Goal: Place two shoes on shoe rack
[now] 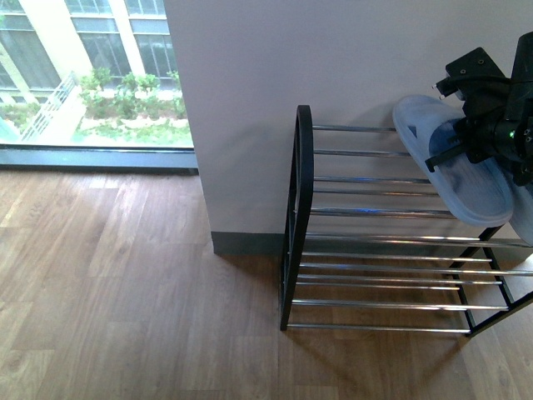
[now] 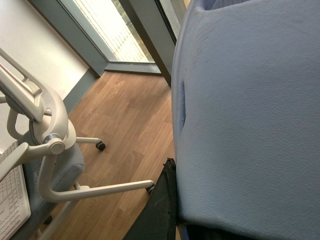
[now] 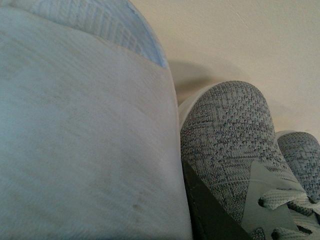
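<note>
1 slide sandal (image 1: 466,171): clamped by right gripper (image 1: 466,146) over shoe rack (image 1: 366,212) top tier;
Advice: settle it flat beside grey sneakers (image 3: 230,145);
Left gripper: grip undeterminable

Pale blue slide sandal (image 1: 454,162) lies on the top tier of the shoe rack (image 1: 383,242), toe toward the wall, directly under and touching the black gripper (image 1: 466,142), which sits over its strap. A sliver of a second pale blue shape shows at the frame edge just past the gripper; can't tell what it is. Rack: black metal frame, thin chrome rods in stepped tiers, against the wall, lower tiers bare. Right wrist view: sandal strap (image 3: 80,135) fills the frame right at the camera; two grey knit sneakers (image 3: 230,145), white laces, sit just beside it, toes toward the wall. Left wrist view: pale blue sandal surface (image 2: 250,110) pressed close against a dark finger.
</note>
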Tool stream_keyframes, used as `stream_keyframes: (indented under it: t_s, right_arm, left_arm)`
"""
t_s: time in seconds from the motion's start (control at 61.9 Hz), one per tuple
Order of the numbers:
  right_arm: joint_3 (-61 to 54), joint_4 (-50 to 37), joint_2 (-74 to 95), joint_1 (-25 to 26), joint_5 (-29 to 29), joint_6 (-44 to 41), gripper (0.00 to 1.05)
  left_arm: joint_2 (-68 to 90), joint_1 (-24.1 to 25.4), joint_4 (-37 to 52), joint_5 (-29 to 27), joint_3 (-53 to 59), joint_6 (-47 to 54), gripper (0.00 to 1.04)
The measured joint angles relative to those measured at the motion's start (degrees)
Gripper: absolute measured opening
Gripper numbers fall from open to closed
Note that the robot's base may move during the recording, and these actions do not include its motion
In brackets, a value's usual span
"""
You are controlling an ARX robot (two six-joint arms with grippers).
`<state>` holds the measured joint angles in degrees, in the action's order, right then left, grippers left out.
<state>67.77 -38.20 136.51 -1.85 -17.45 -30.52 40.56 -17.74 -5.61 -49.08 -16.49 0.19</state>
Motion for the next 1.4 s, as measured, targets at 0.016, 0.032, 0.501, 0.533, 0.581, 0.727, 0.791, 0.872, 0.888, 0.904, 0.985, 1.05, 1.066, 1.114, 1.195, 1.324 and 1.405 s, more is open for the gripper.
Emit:
stream_keyframes:
  t_s: [0.016, 0.032, 0.501, 0.533, 0.581, 0.727, 0.791, 0.872, 0.888, 0.904, 0.985, 1.05, 1.066, 1.114, 1.195, 1.324, 1.405]
  right_arm:
    - [0.0, 0.2, 0.0, 0.0, 0.0, 0.2, 0.01]
    - [0.0, 0.7, 0.0, 0.0, 0.1, 0.8, 0.01]
    - [0.1, 4.3, 0.5, -1.3, -2.8, 7.9, 0.01]
    - [0.1, 3.8, 0.6, -1.3, -3.3, 7.9, 0.01]
    - [0.1, 3.0, 0.8, -1.2, -3.9, 7.9, 0.01]
    - [0.5, 2.0, 0.9, -0.7, -4.1, 7.8, 0.01]
    - [0.8, 1.8, 0.9, -0.6, -4.1, 8.3, 0.01]
    - [0.9, 1.9, 0.9, -0.5, -3.9, 8.5, 0.01]
    - [0.9, 2.0, 0.9, -0.5, -3.8, 8.6, 0.01]
    - [0.9, 2.2, 0.9, -0.5, -3.7, 8.6, 0.03]
    - [0.9, 3.2, 0.6, -0.6, -2.7, 9.3, 0.13]
    - [0.3, 4.1, -0.3, -0.7, -1.6, 10.1, 0.24]
    - [0.0, 4.3, -0.9, -0.7, -1.6, 10.4, 0.27]
    - [-0.9, 6.6, -3.2, -0.8, -0.7, 11.1, 0.38]
    - [-2.7, 9.1, -7.0, -0.9, 0.8, 11.8, 0.50]
    - [-5.5, 15.3, -15.4, -0.4, 4.6, 12.9, 0.71]
    - [-6.9, 18.8, -21.0, 0.7, 7.9, 13.2, 0.83]
  left_arm:
    - [0.0, 0.0, 0.0, 0.0, 0.0, 0.0, 0.02]
    - [0.0, 0.0, 0.0, 0.0, 0.0, 0.0, 0.02]
    - [0.0, 0.0, 0.0, 0.0, 0.0, 0.0, 0.02]
    - [0.0, 0.0, 0.0, 0.0, 0.0, 0.0, 0.02]
    - [0.0, 0.0, 0.0, 0.0, 0.0, 0.0, 0.02]
    - [0.0, 0.0, 0.0, 0.0, 0.0, 0.0, 0.02]
    - [0.0, 0.0, 0.0, 0.0, 0.0, 0.0, 0.02]
    - [0.0, 0.0, 0.0, 0.0, 0.0, 0.0, 0.02]
    - [0.0, 0.0, 0.0, 0.0, 0.0, 0.0, 0.02]
    - [0.0, 0.0, 0.0, 0.0, 0.0, 0.0, 0.02]
    - [0.0, 0.0, 0.0, 0.0, 0.0, 0.0, 0.02]
    - [0.0, 0.0, 0.0, 0.0, 0.0, 0.0, 0.02]
    - [0.0, 0.0, 0.0, 0.0, 0.0, 0.0, 0.02]
    - [0.0, 0.0, 0.0, 0.0, 0.0, 0.0, 0.02]
    - [0.0, 0.0, 0.0, 0.0, 0.0, 0.0, 0.02]
    - [0.0, 0.0, 0.0, 0.0, 0.0, 0.0, 0.02]
    - [0.0, 0.0, 0.0, 0.0, 0.0, 0.0, 0.02]
